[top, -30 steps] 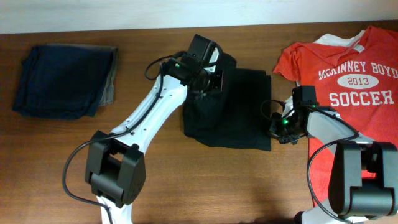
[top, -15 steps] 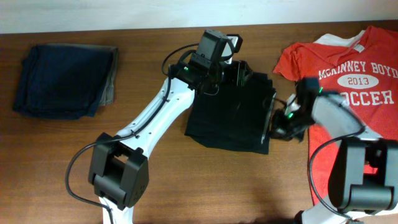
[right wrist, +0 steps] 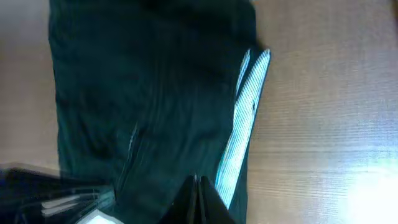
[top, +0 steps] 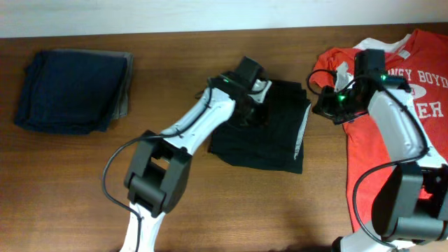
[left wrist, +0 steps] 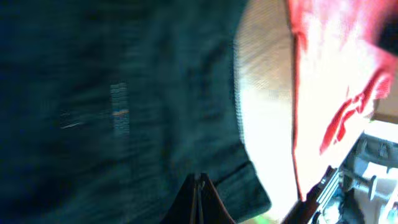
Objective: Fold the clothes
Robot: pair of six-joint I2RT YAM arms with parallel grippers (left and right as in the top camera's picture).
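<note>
Left end effector (left wrist: pixel 199 182), fingers pressed together with nothing seen between them, sits over the black shorts (top: pixel 269 136), which lie partly folded on the desk (top: pixel 70 189) directly beneath it. Right end effector (right wrist: pixel 197 182), likewise closed and empty, is just beside the shorts' edge, where the whitish strip (right wrist: pixel 245 118) shows. The cloth looks soft, light and limp, so a corner or hem pinch seems best. A red T-shirt (top: pixel 420 140) under the right arm could snag. The navy and grey folded garments (top: pixel 70 91) lie well apart from the shorts.
</note>
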